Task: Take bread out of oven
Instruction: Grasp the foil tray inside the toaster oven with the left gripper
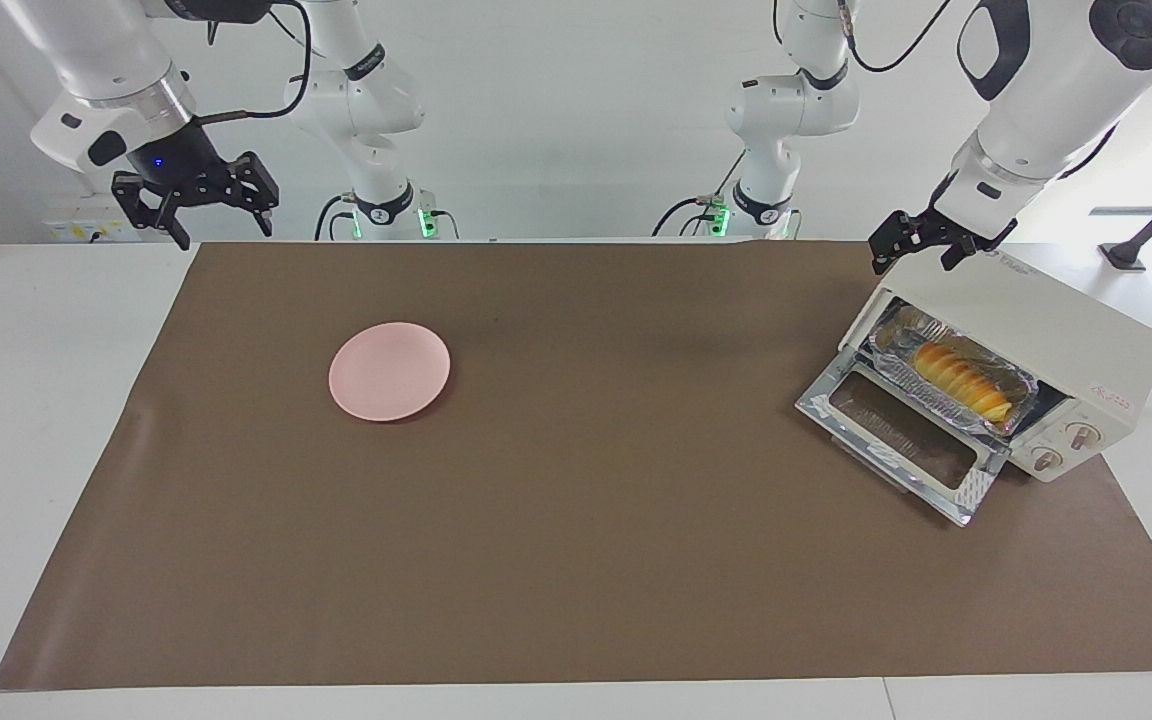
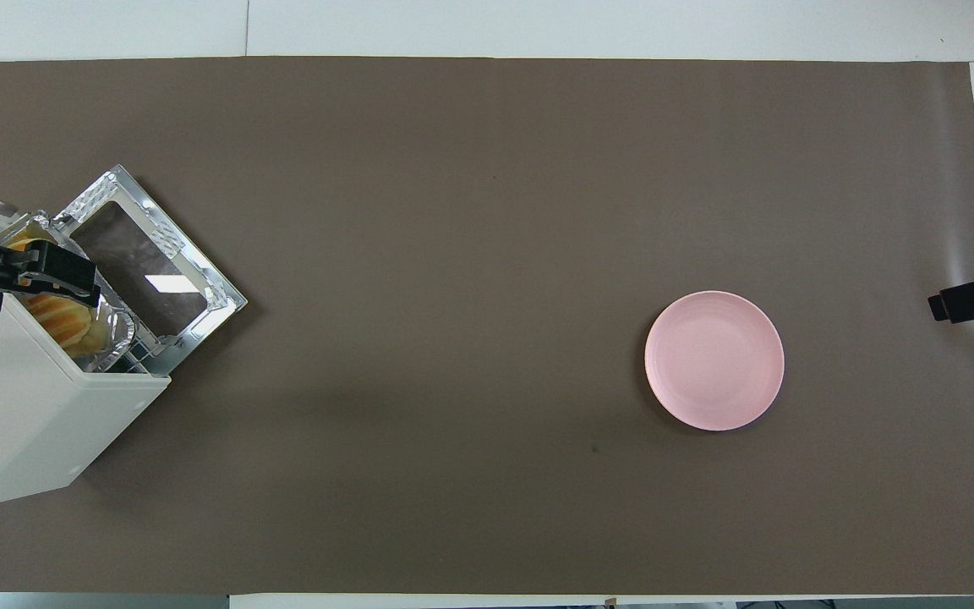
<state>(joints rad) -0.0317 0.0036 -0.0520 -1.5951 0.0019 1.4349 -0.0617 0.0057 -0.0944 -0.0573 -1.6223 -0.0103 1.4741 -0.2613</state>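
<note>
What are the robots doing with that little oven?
They are about to take the bread out of the toaster oven. Its door is already down, and the bread sits inside in a foil tray. The left pincer hangs open above the oven, touching nothing. The right pincer waits open and empty at the other end of the table. A pink plate lies bare on the brown mat.

My left gripper (image 1: 914,250) hangs open just above the oven (image 1: 1021,340), whose door (image 1: 904,433) lies dropped with the bread (image 1: 964,378) on its foil tray (image 1: 896,340) inside, while my right gripper (image 1: 198,205) waits open, well apart from the pink plate (image 1: 389,371).
</note>
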